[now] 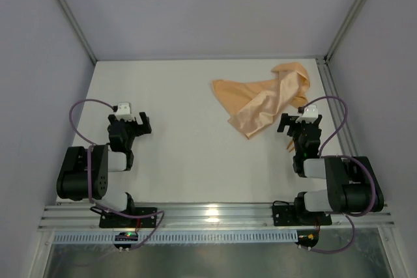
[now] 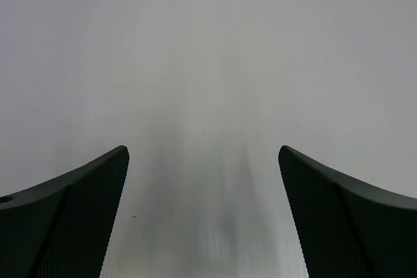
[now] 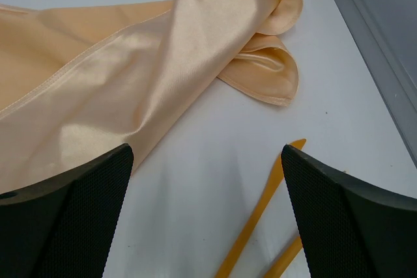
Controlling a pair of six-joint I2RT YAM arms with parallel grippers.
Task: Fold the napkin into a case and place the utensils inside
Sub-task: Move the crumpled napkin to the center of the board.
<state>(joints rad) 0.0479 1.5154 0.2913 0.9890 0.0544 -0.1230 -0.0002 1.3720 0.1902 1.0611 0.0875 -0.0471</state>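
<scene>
Fingers [image 2: 78, 213] of your left gripper [image 1: 135, 124] stand spread wide with nothing between them. Its wrist view shows only bare white table [image 1: 189, 96] in the gap. That gripper sits over the left part of the table, well apart from the cloth.

Move your eye right and you find the napkin [image 1: 264, 102] lying crumpled on the far right part of the table. It is loosely bunched with a long rolled fold running through it, not flat and not shaped into a pouch. Its near corner lies just ahead of your right gripper [image 1: 298, 125].

Your right gripper's fingers [image 3: 71, 213] are also spread apart and grip nothing. In its wrist view the napkin fills the upper left, and a curled hemmed corner droops toward the middle. The utensils [image 3: 259, 222], two slim orange pieces, lie on the bare table near the right finger. One pointed tip is close to that curled corner but not touching it.
</scene>
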